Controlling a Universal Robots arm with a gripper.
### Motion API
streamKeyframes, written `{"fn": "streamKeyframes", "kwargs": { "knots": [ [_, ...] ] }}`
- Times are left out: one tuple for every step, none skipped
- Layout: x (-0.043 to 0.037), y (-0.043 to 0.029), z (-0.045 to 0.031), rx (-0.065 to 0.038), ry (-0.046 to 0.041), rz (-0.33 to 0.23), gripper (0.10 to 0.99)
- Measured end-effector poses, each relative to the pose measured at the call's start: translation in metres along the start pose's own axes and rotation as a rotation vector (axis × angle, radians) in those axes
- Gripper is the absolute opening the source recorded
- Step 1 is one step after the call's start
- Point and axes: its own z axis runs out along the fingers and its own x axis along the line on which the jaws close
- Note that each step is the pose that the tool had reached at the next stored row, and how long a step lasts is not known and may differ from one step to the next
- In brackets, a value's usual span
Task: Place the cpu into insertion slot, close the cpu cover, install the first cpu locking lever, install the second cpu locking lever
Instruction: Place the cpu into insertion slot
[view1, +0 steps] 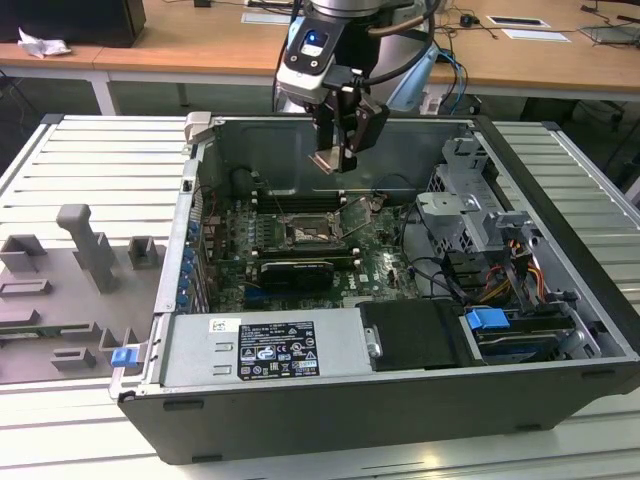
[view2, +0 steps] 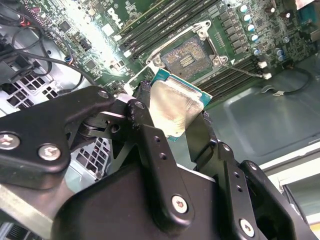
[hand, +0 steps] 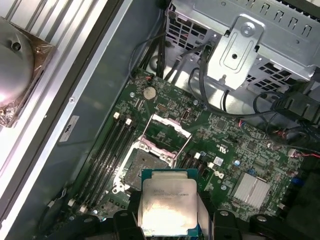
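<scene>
Clasping cpu (hand: 167, 205), hand (hand: 169, 222) above insertion slot (hand: 142, 163)

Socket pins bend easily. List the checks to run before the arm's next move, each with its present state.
1. Grip on the cpu: ok, the gripper is shut on its edges.
2. The insertion slot empty: ok, bare contacts show in both wrist views.
3. The cpu cover out of the way: ok, it stands raised off the slot.
4. The cpu apart from the motherboard: ok, the exterior view shows it held above.
5. The cpu's orientation matched to the slot: cannot tell.
</scene>
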Motion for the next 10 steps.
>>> {"fn": "streamKeyframes", "kwargs": {
  "knots": [
    [0.0000, 0.0000, 0.0000, 0.000, -0.0004, 0.008, 0.525],
    [0.0000, 0.0000, 0.0001, 0.000, -0.0007, 0.013, 0.525],
    [0.0000, 0.0000, 0.0001, 0.000, -0.0010, 0.020, 0.525],
    [0.0000, 0.0000, 0.0001, 0.000, -0.0013, 0.025, 0.525],
    [0.0000, 0.0000, 0.0002, 0.000, -0.0016, 0.031, 0.525],
    [0.0000, 0.0000, 0.0002, 0.000, -0.0018, 0.034, 0.525],
    [0.0000, 0.0000, 0.0002, 0.000, -0.0019, 0.037, 0.525],
    [0.0000, 0.0000, 0.0002, 0.000, -0.0021, 0.041, 0.525],
    [0.0000, 0.0000, 0.0002, 0.000, -0.0023, 0.043, 0.525],
    [0.0000, 0.0000, 0.0003, 0.000, -0.0025, 0.048, 0.525]
  ]
}}
